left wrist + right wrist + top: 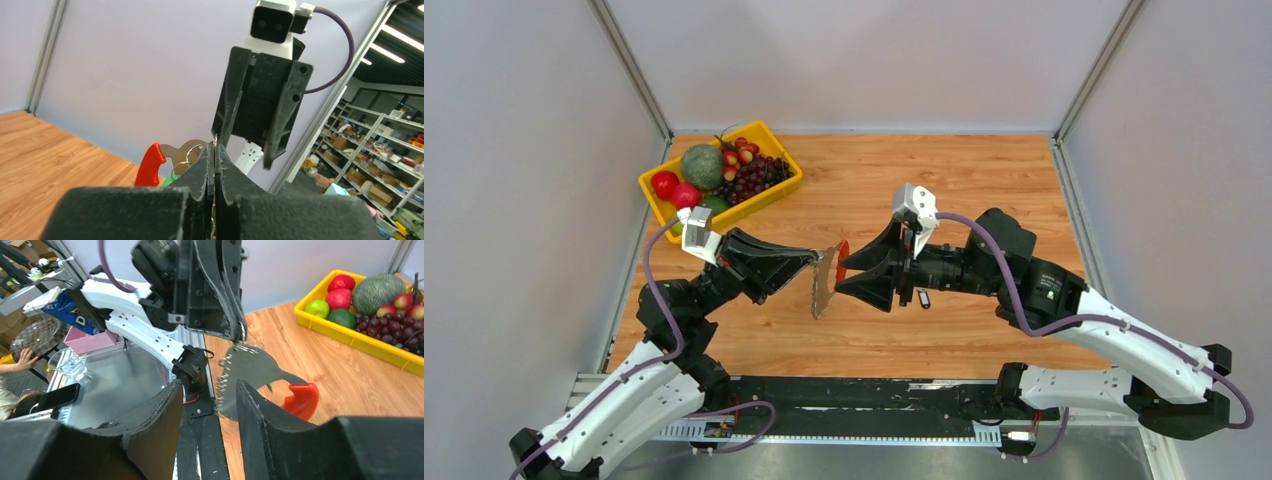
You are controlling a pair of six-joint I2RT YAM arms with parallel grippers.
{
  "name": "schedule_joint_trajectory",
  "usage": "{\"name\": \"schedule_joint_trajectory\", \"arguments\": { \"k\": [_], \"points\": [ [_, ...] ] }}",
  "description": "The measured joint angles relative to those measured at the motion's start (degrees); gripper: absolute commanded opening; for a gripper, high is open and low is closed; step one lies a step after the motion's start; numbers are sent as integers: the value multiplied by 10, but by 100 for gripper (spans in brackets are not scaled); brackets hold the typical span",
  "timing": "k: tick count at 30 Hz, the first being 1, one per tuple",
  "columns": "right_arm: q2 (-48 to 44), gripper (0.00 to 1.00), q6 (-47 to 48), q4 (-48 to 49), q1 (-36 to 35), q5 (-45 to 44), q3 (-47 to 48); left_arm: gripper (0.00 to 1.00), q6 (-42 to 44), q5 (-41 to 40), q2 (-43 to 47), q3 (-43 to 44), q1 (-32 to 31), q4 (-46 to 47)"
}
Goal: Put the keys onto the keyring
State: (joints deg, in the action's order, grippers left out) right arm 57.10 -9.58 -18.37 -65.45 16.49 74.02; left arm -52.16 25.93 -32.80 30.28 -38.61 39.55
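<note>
My left gripper (816, 258) is shut on the keyring's wire ring (215, 141) and holds the bunch above the table. The grey serrated fan piece (824, 287) hangs below it, with the red tag (842, 248) beside it. In the left wrist view the red tag (150, 165), the grey piece (181, 150) and the green bit (170, 180) show left of my shut left gripper (215, 147). My right gripper (841, 274) is open and empty, its tips right at the bunch. A small dark-headed key (923, 297) seems to lie on the table under the right wrist.
A yellow tray (656, 204) of fruit stands at the table's back left and also shows in the right wrist view (350, 337). In that view the serrated piece (245, 371) hangs just past my open right gripper (210, 385). Grey walls enclose the table.
</note>
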Motion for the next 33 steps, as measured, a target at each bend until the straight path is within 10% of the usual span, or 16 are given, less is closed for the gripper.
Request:
{"name": "schedule_joint_trajectory", "arguments": {
  "k": [19, 33],
  "points": [
    [14, 45, -2, -19, 0, -35, 0, 0, 82, 65, -12, 61, 0, -65],
    [62, 49, 59, -127, 0, -134, 99, 0, 322, 86, 10, 67, 0, -75]
  ]
}}
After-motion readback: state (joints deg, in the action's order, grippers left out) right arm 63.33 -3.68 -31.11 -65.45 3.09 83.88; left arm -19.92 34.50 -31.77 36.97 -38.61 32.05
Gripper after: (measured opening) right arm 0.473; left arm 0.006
